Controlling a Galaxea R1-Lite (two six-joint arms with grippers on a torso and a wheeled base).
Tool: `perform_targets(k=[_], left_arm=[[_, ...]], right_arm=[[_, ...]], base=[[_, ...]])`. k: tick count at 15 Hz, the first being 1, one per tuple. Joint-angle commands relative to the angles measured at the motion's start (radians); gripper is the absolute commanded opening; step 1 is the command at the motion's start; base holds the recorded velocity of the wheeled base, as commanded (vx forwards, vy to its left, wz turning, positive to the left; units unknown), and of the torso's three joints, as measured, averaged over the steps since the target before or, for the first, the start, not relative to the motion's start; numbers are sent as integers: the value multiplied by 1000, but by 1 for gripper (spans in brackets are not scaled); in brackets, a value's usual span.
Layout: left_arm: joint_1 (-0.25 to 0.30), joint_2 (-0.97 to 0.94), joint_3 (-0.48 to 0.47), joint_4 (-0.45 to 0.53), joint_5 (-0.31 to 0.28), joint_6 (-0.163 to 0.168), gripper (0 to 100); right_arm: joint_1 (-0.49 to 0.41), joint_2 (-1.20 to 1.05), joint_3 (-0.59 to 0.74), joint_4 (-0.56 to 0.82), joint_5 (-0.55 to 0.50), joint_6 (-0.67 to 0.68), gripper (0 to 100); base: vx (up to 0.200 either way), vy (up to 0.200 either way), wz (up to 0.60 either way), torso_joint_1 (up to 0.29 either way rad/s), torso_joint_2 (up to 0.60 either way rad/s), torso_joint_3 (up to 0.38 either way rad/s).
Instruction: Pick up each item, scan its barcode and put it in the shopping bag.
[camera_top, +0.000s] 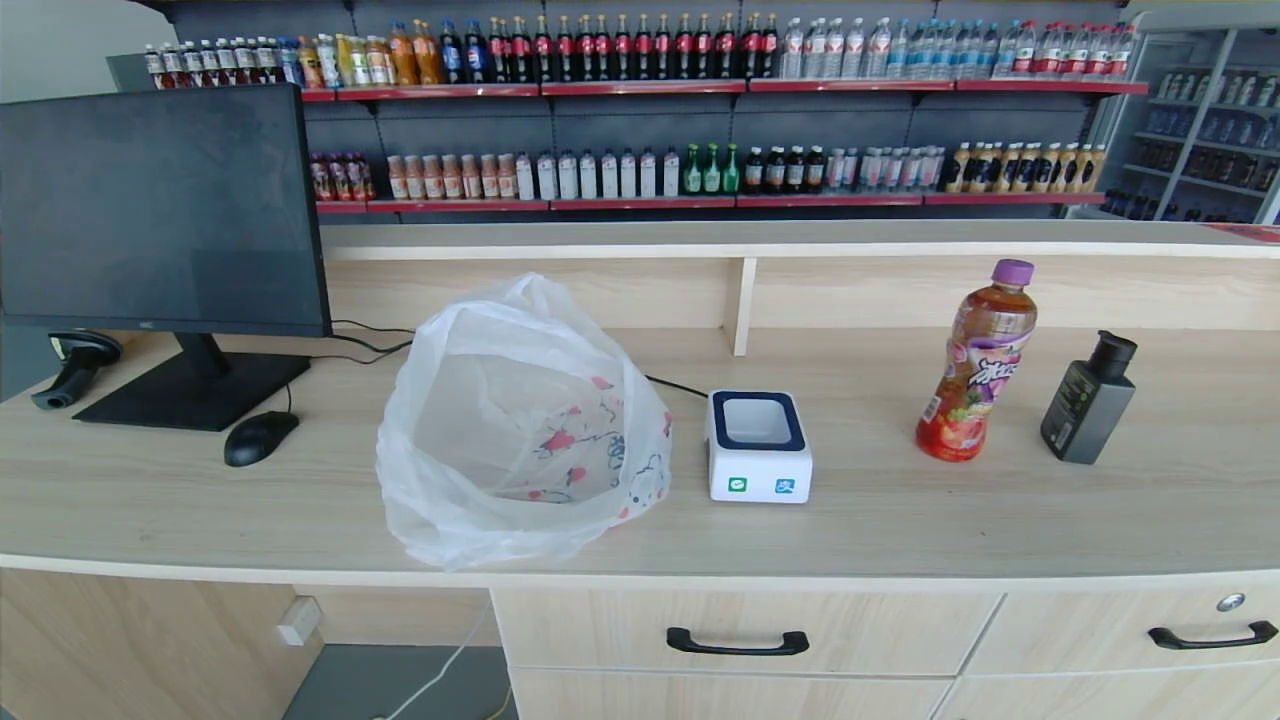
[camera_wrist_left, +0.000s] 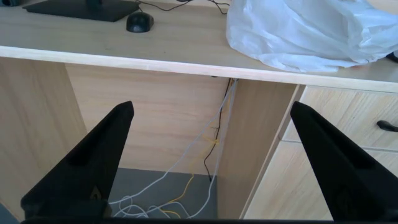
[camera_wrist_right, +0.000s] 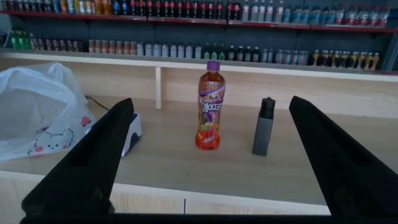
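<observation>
1. Shopping bag (camera_top: 520, 430): white, thin plastic with a small red and blue print. It stands open-mouthed on the worktop (camera_top: 900, 520), left of the middle and close to the front edge.
2. Monitor (camera_top: 160, 210): dark screen on a black stand at the worktop's back left corner.
3. Drink bottle (camera_top: 975, 365): purple cap, upright toward the right end, about midway between the front and back edges.
4. Dark bottle (camera_top: 1088, 400): black cap, standing just beside the drink bottle, nearer the right end.
5. Scanner box (camera_top: 757, 445): white with a dark-rimmed window on top, just right of the bag.
6. Mouse (camera_top: 260, 437): black, in front of the monitor stand.
7. My left gripper (camera_wrist_left: 211, 168): out in front of the worktop's front edge, jaws wide apart and holding nothing.
8. My right gripper (camera_wrist_right: 211, 162): out in front of the worktop and facing both bottles, jaws wide apart and holding nothing.
</observation>
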Motion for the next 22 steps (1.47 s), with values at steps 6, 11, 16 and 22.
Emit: perform_targets(k=[6, 11, 16, 22], left_arm=[[0, 0, 0, 0, 1, 0, 100], [0, 0, 0, 0, -1, 0, 100], [-1, 0, 0, 0, -1, 0, 100], [0, 0, 0, 0, 1, 0, 100]], right_arm=[[61, 522, -60, -264, 1, 5, 100], [60, 731, -106, -267, 2, 60, 100], [57, 859, -95, -374, 2, 54, 100], [58, 998, -130, -503, 7, 19, 100]], base=[[0, 0, 0, 0, 0, 0], [0, 0, 0, 0, 0, 0], [0, 0, 0, 0, 0, 0], [0, 0, 0, 0, 0, 0]])
